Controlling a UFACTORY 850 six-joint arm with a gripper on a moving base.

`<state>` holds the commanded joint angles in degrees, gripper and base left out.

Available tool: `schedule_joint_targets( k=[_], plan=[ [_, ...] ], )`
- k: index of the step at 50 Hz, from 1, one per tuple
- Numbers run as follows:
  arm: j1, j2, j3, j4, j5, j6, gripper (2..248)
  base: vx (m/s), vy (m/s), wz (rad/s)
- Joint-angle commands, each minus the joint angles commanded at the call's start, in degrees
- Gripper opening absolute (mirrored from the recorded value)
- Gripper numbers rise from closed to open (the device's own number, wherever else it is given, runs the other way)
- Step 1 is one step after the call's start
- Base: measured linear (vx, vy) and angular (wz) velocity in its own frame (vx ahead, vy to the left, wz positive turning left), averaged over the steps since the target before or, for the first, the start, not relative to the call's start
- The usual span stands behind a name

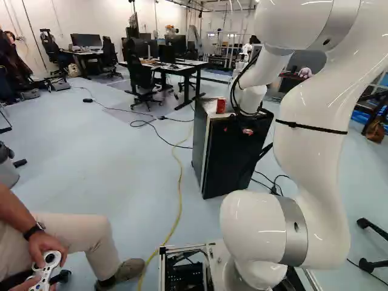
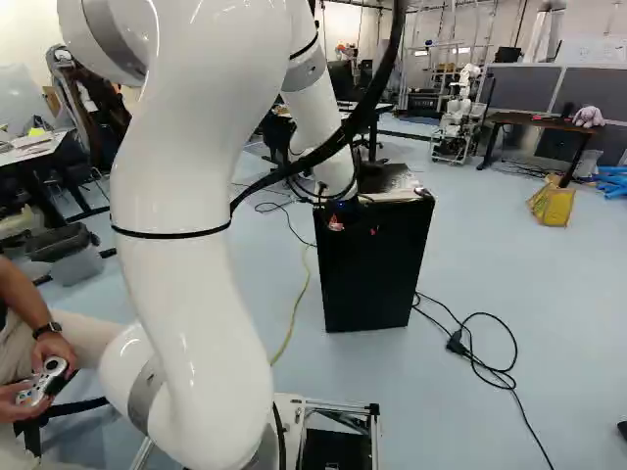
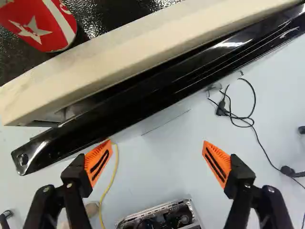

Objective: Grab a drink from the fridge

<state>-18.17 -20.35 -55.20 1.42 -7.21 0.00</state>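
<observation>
Looks out over a wide, pale blue floor (image 2: 529,284). Rises from the joint at the foot of both base views as a thick white arm (image 1: 312,145), then bends forward. Takes in a desk (image 1: 182,68) with dark screens in the background of the left base view. Reaches down to a black fridge (image 2: 377,274) ahead of the base. Shows in the wrist view, along the front of the fridge top, a pale edge (image 3: 119,62), then a dark gap, then a glossy black strip (image 3: 157,95). Ends in a black claw (image 1: 236,130) just ahead of that strip, spread wide, with orange pads (image 3: 98,160) well apart and floor visible between. Includes a yellow cable (image 1: 180,194) on the floor, left of the fridge. Places a red can (image 1: 221,106) with white stars upright on the fridge's dark top, near the front edge, towards the left front corner, apart from the claw.
</observation>
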Motion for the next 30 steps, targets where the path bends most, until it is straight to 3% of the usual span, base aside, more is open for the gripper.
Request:
schedule_joint_targets(
  k=[30],
  plan=[
    [1.38, -0.89, -1.15, 0.00, 0.00, 0.00, 247, 0.000, 0.000, 0.000]
  ],
)
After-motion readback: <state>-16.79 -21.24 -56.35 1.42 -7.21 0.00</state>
